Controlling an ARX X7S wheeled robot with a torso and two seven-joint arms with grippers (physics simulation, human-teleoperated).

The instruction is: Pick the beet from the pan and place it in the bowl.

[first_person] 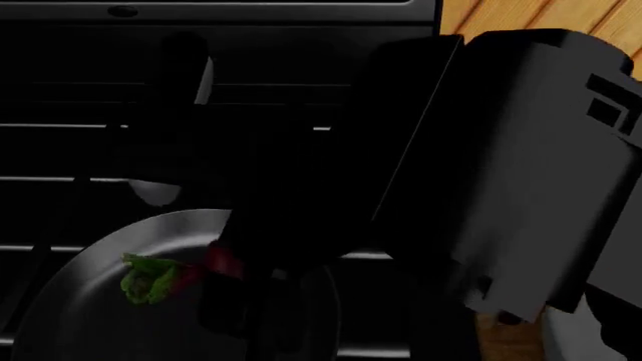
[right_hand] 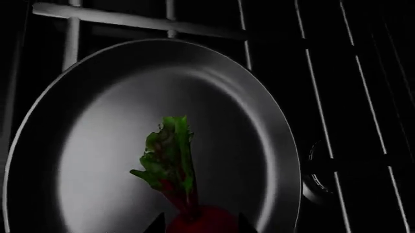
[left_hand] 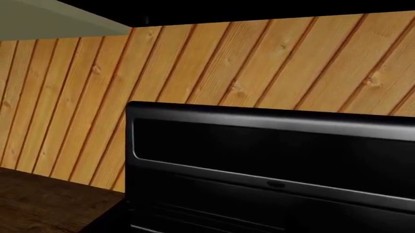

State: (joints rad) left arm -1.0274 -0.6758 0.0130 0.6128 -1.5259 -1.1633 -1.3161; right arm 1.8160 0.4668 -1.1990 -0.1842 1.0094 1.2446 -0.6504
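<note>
The black pan (first_person: 90,316) sits on a dark stove at the lower left of the head view. The beet (first_person: 222,259) is held over it, green leaves pointing left. My right gripper (first_person: 228,280) hangs over the pan, a dark shape around the red root. In the right wrist view the beet (right_hand: 170,155) is held above the pan's floor (right_hand: 97,121). The right gripper (right_hand: 199,225) is closed on the root, a fingertip (right_hand: 157,224) on each side. A light grey sliver (first_person: 576,342) at the lower right may be the bowl. My left gripper is a dark shape over the stove at the upper left of the head view.
My bulky black right arm (first_person: 522,173) fills the right half of the head view. Stove grates (right_hand: 136,19) run around the pan. The stove's black back panel (left_hand: 272,145) stands before a wooden plank wall (left_hand: 259,63). A wooden counter (first_person: 501,338) lies right of the stove.
</note>
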